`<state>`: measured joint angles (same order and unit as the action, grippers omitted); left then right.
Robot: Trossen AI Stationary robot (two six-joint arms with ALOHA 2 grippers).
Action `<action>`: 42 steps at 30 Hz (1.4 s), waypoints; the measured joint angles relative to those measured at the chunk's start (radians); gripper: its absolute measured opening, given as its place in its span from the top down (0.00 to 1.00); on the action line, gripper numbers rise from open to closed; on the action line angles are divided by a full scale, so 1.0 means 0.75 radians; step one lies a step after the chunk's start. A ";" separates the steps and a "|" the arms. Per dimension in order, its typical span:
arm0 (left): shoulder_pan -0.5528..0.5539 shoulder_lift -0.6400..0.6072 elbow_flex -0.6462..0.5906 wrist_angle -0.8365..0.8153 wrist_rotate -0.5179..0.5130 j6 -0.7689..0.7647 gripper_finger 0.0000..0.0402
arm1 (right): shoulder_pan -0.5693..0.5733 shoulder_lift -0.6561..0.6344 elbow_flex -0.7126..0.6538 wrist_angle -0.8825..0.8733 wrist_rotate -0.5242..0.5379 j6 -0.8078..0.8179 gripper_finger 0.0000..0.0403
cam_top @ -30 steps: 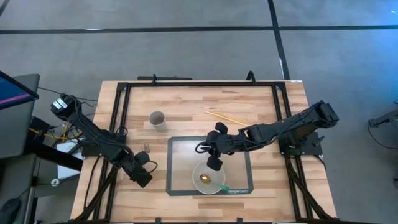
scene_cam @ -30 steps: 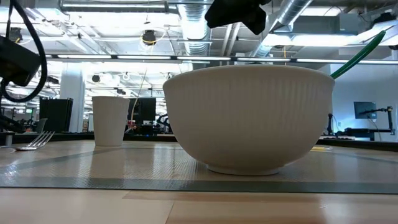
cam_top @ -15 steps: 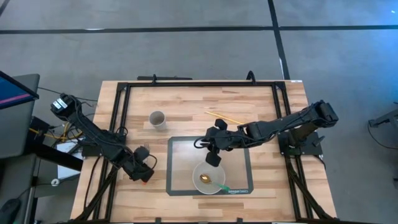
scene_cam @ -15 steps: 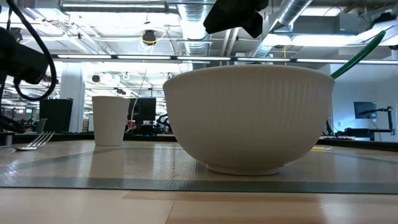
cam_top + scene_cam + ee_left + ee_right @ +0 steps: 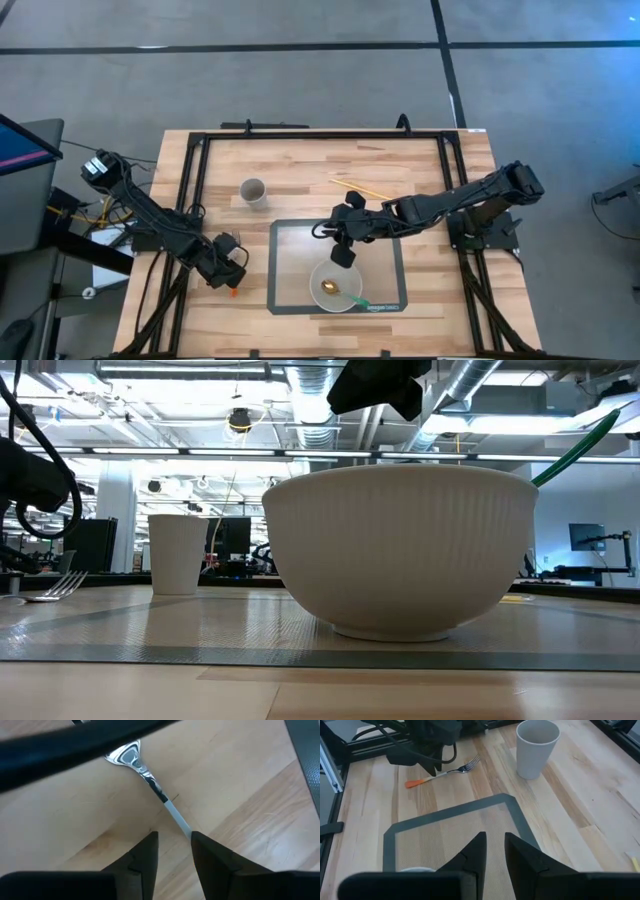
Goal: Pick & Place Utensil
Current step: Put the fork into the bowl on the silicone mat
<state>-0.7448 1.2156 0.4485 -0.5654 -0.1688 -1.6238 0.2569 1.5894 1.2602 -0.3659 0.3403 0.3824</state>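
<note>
A metal fork [image 5: 237, 238] with an orange handle end [image 5: 233, 291] lies flat on the wood left of the grey mat [image 5: 285, 260]. It also shows as the fork [image 5: 457, 770] in the right wrist view. My left gripper [image 5: 228, 272] hangs low over the fork's middle, open by a narrow gap. In the left wrist view the fork's shaft [image 5: 172, 812] runs in under my left gripper [image 5: 172, 845]. My right gripper [image 5: 343, 256] hovers above the mat just beyond the white bowl [image 5: 316, 276], open by a slit and holding nothing. A green-handled spoon [image 5: 358, 301] leans in the bowl. My left gripper points down over the fork's shaft [image 5: 181, 824], across it, and the shaft disappears under one finger [image 5: 207, 852]. I cannot tell whether the fingers touch it. The fork lies flat on the table.
A white cup [image 5: 253, 191] stands upright on the wood beyond the mat's far left corner. Yellow chopsticks [image 5: 362, 188] lie on the far side of the mat. Black frame rails [image 5: 190, 170] run along the table's edges.
My left gripper has moved a little toward the far edge and down, from over the fork's orange handle end to over its middle, so the orange end now shows. My right gripper has drawn back slightly from the bowl toward the far edge.
</note>
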 joint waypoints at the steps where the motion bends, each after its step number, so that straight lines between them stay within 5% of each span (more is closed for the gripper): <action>1: 0.000 0.000 0.000 0.001 0.001 0.000 0.70 | 0.000 0.000 0.000 0.000 0.000 0.000 0.84; 32: 0.000 -0.003 -0.054 0.168 -0.020 -0.121 0.73 | -0.006 0.001 0.000 0.000 -0.001 0.000 0.84; 42: 0.001 -0.002 -0.066 0.182 -0.017 -0.129 0.97 | -0.006 0.001 0.000 0.000 -0.001 0.000 0.84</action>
<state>-0.7444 1.2144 0.3992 -0.4286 -0.1818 -1.7207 0.2527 1.5898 1.2602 -0.3659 0.3393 0.3824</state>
